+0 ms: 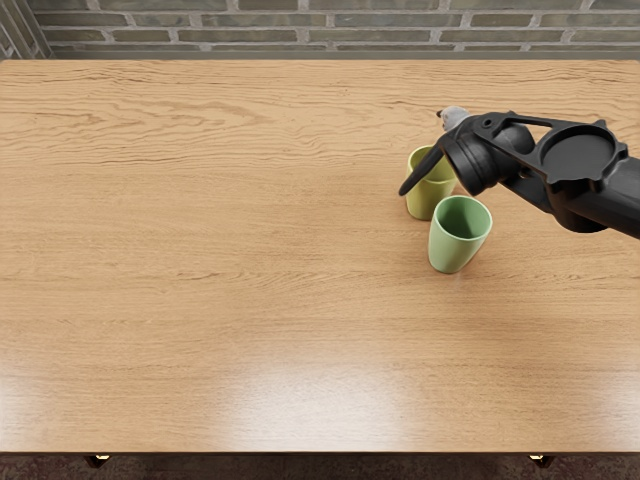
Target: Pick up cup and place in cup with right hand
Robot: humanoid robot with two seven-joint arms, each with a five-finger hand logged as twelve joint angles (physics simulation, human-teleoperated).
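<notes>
My right hand [468, 160] reaches in from the right edge, over the upper right part of the table. Partly beneath it stands a yellow-green cup [423, 201], upright, with part of its rim and its right side covered by the hand. Just in front of that cup and slightly to its right is a light green cup [454, 246], its opening facing up and its base leaning a little left in the picture. Whether the hand grips the yellow-green cup cannot be made out.
The wooden table [220, 250] spans the picture, its front edge near the bottom. Behind it is a brick wall [300, 30]. The right forearm [622, 195] crosses above the table's right side. A small grey shape [455, 115] shows behind the hand, unclear what.
</notes>
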